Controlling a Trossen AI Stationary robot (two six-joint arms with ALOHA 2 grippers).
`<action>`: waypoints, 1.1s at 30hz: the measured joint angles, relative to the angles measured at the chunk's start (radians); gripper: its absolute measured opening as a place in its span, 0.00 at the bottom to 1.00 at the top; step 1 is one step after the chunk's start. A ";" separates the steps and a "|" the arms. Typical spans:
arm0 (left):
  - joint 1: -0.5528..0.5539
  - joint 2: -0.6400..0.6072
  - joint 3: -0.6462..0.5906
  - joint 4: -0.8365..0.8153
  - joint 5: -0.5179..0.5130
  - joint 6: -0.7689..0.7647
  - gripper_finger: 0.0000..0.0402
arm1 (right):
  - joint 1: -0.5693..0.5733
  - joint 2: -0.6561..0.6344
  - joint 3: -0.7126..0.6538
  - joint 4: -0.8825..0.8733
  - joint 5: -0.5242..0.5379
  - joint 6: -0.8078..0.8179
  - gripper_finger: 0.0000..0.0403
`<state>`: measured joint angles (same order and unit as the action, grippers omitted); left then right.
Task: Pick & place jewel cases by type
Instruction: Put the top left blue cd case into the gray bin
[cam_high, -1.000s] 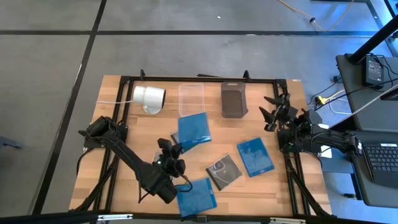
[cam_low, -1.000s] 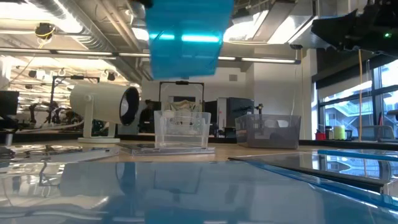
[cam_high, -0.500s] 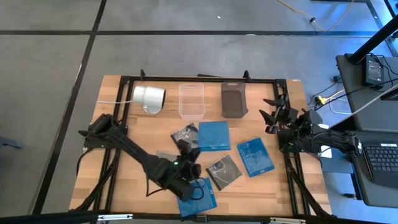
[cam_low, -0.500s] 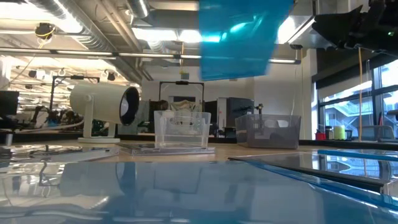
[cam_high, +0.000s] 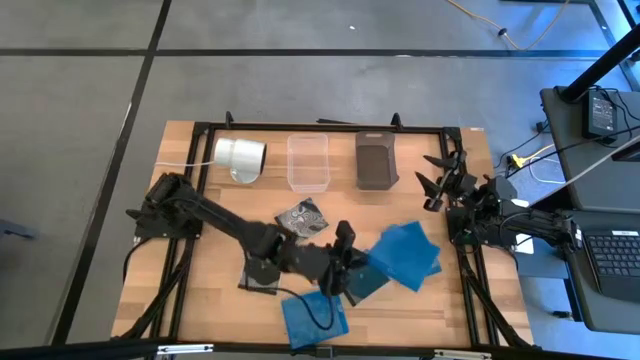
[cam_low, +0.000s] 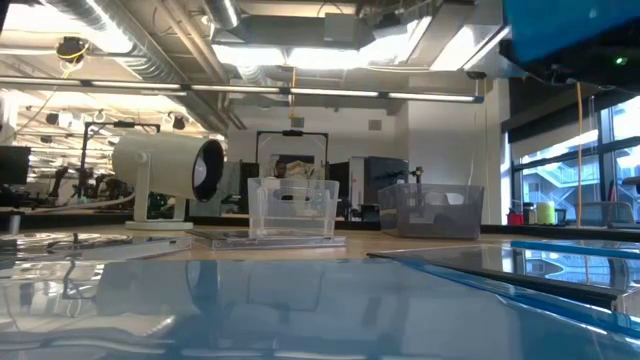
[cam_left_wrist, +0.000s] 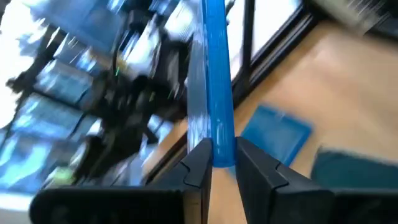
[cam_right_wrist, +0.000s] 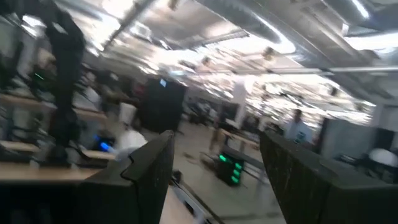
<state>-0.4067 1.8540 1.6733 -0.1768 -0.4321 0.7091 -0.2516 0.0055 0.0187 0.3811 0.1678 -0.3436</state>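
My left gripper (cam_high: 352, 268) reaches across the table's middle, shut on a translucent blue jewel case (cam_high: 400, 255) held above the right half. That case also fills the top right of the low view (cam_low: 580, 30). A second blue case (cam_high: 313, 320) lies flat near the front edge. A dark case with white swirl art (cam_high: 300, 217) lies flat mid-table. Another dark case (cam_high: 256, 278) lies partly under my left arm. One more blue case (cam_left_wrist: 277, 130) lies on the wood below the held one. My right gripper (cam_high: 437, 180) waits open at the right edge. My left gripper pinches the blue case between its two fingers, one finger (cam_left_wrist: 200, 169) on each flat face, at the case's near edge (cam_left_wrist: 214, 149). The fingers come nearly level from the table's left side. The case is lifted clear, sticks out past the fingertips and lies tilted.
A clear bin (cam_high: 308, 160) and a dark bin (cam_high: 376, 160) stand side by side at the far edge, with a white cylinder (cam_high: 240, 155) to their left. A black frame (cam_high: 330, 127) runs round the tabletop. Bare wood shows at the near right corner.
My left gripper has swung toward the table's right edge and risen, tipping from pointing down to nearly level and rolling, still shut on the blue case. The case has travelled right with it, clear of the table, uncovering the swirl case and covering the cases at the right.
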 joint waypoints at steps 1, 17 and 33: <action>0.009 -0.015 0.000 -0.004 0.057 0.003 0.13 | 0.000 0.000 0.000 -0.010 0.027 -0.002 0.60; 0.267 -0.071 0.000 -0.218 0.971 0.250 0.12 | 0.000 0.080 0.105 -0.018 -0.462 0.505 0.60; 0.389 -0.070 0.000 -0.371 1.322 0.651 0.12 | 0.010 0.711 0.159 0.215 -0.760 0.944 0.60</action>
<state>-0.0177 1.7836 1.6730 -0.5479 0.8904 1.3605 -0.2419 0.7169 0.1780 0.5966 -0.5922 0.6002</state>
